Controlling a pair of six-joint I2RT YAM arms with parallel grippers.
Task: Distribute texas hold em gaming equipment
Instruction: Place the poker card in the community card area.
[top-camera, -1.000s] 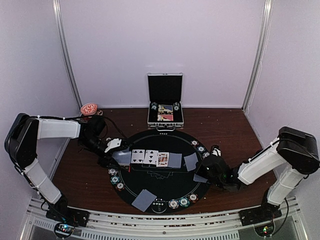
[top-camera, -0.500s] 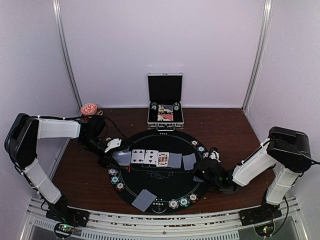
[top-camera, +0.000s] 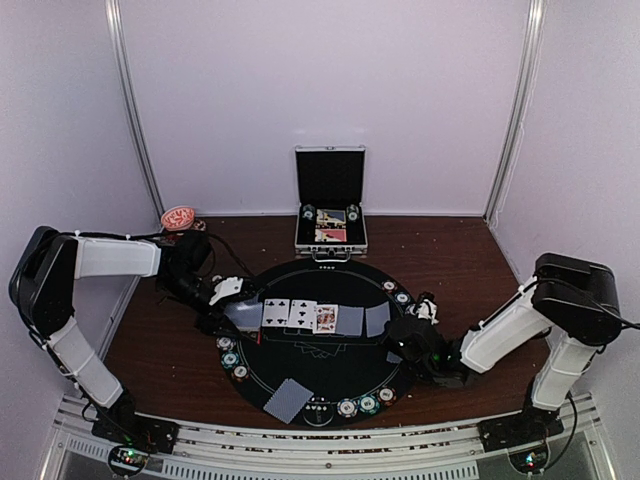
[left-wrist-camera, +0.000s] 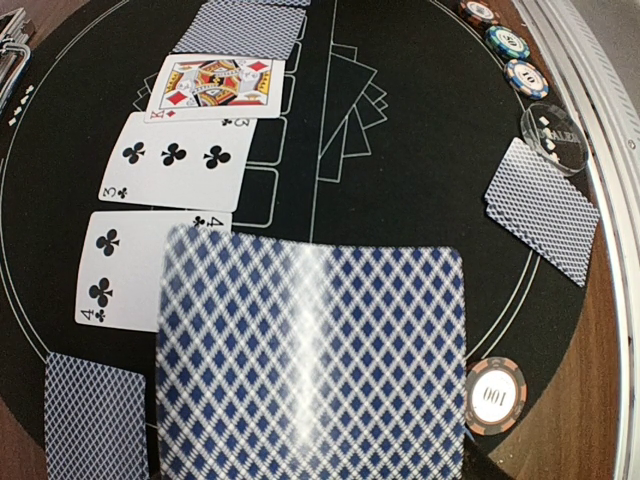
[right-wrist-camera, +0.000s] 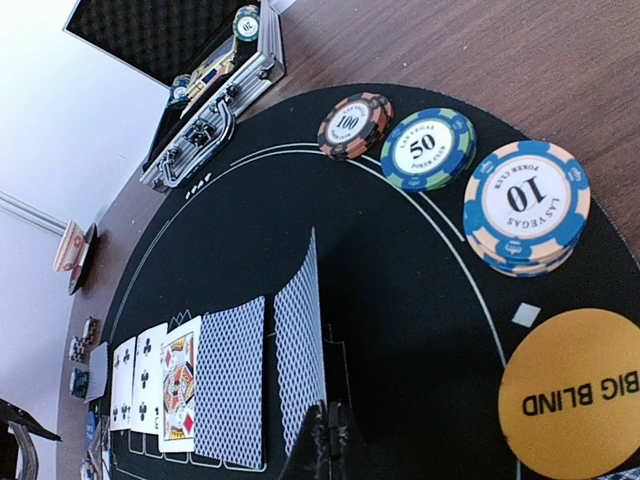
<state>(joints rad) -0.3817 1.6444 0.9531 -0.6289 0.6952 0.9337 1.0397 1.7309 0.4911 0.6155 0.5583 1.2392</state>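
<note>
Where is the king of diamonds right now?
In the top view, the king of diamonds lies face up in the centre row of the black mat, between the three of clubs on its left and a face-down card on its right.

An open silver case (top-camera: 330, 203) with black lining stands just behind the round black mat (top-camera: 320, 370) on the brown worktop (top-camera: 470, 250). A red-and-white bowl (top-camera: 178, 217) sits beyond the mat's far-left side.

Top camera high, looking down; 2 wrist cameras close, sharing face-up cards (left-wrist-camera: 175, 160).
</note>
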